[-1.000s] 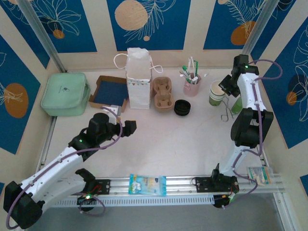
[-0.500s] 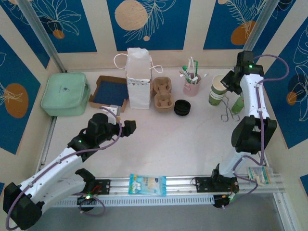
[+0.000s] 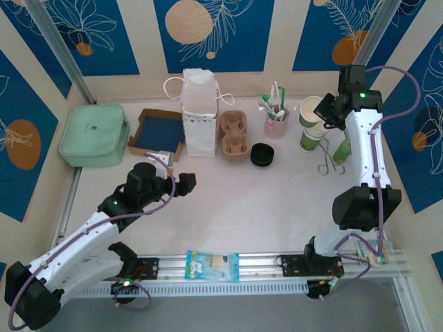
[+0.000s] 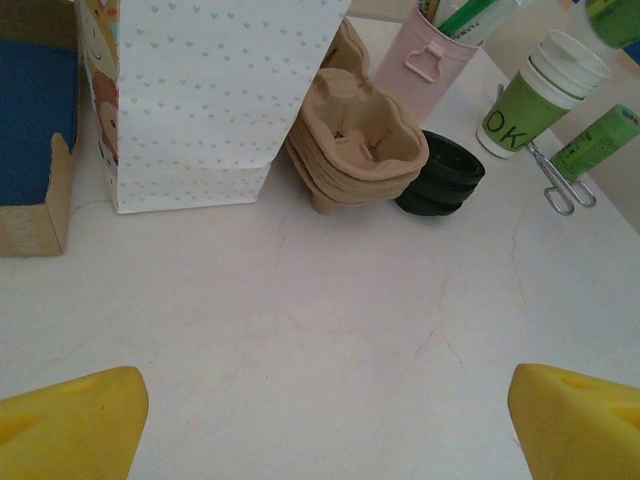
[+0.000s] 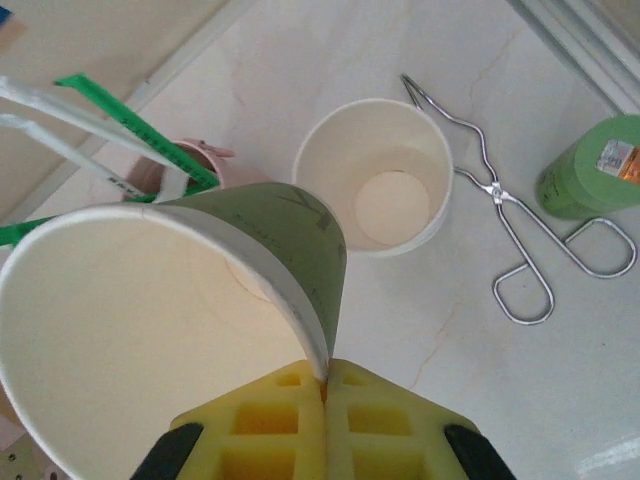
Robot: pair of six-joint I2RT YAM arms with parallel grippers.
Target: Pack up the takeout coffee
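Right jaws clamp paper cup (image 5: 150, 300) at rim (second cup (image 5: 380, 180) below)

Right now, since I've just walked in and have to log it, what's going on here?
The right gripper pinches the rim of a lidless paper cup, holding it tilted above a second cup that stands by the tongs. The left gripper hangs open over the table, facing the paper bag. The black lids lie untouched.
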